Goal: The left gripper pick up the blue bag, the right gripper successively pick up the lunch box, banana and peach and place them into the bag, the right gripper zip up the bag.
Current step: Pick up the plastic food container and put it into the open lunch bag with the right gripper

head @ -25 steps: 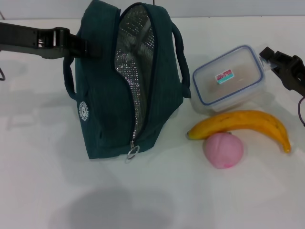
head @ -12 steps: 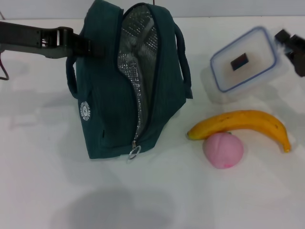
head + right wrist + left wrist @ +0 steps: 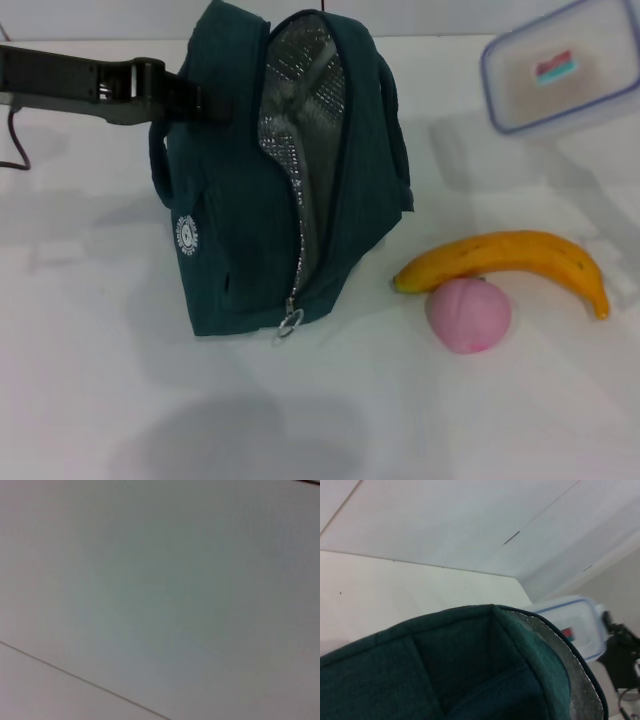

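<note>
A white table (image 3: 120, 380) fills the head view, smooth and evenly lit, with soft grey shadows lying on it. Along its far edge runs a pale grey wall (image 3: 110, 18). The left wrist view shows a cream tabletop meeting white wall panels (image 3: 450, 525) crossed by thin dark seams. The right wrist view shows only a plain grey-white surface (image 3: 165, 590) with one faint line.

Blue bag (image 3: 240, 220): matt woven cloth, fine ribbed weave; crinkled silver foil lining (image 3: 305, 110), shiny; metal ring zipper pull (image 3: 290, 323). Lunch box (image 3: 565, 65): clear glossy plastic, blue-rimmed lid. Banana (image 3: 510, 258): smooth, waxy skin. Peach (image 3: 468, 314): matt, soft-looking. Table (image 3: 90, 380): smooth white, matt. Left gripper (image 3: 185, 98): black matt plastic.
</note>
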You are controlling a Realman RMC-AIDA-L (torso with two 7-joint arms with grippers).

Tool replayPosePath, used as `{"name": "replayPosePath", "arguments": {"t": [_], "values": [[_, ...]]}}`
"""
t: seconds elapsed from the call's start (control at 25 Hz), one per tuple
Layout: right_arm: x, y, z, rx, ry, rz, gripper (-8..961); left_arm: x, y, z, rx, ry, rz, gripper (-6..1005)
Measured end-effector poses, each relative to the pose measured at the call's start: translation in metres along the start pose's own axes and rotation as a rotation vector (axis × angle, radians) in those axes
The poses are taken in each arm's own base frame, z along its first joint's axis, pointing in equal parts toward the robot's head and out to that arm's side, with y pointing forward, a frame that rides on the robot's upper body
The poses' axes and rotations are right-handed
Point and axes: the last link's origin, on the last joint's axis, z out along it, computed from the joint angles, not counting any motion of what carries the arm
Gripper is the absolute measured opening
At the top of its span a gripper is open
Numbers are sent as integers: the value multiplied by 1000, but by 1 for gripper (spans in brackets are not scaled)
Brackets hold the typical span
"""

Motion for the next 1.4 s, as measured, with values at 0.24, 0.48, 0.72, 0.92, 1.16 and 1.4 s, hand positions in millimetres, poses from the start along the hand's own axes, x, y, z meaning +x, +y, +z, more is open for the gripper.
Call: {"name": "replayPosePath", "arguments": {"t": [0.24,0.48,0.72,0.92,1.16,1.4], "values": [[-10,21,10,-144,-41,80,127,0,4,5,-21,-9,-7,48],[-1,45,43,-299,27,151,135,1,9,14,-40,-25,-3,49],[16,62,76,-389,133,203,144,6,15,27,-68,-44,-3,49],[33,67,95,-394,225,226,150,7,16,34,-80,-51,-6,49],[43,59,97,-327,281,221,159,7,17,35,-87,-47,0,50],[46,40,82,-217,287,199,167,5,15,34,-88,-40,-2,50]]}}
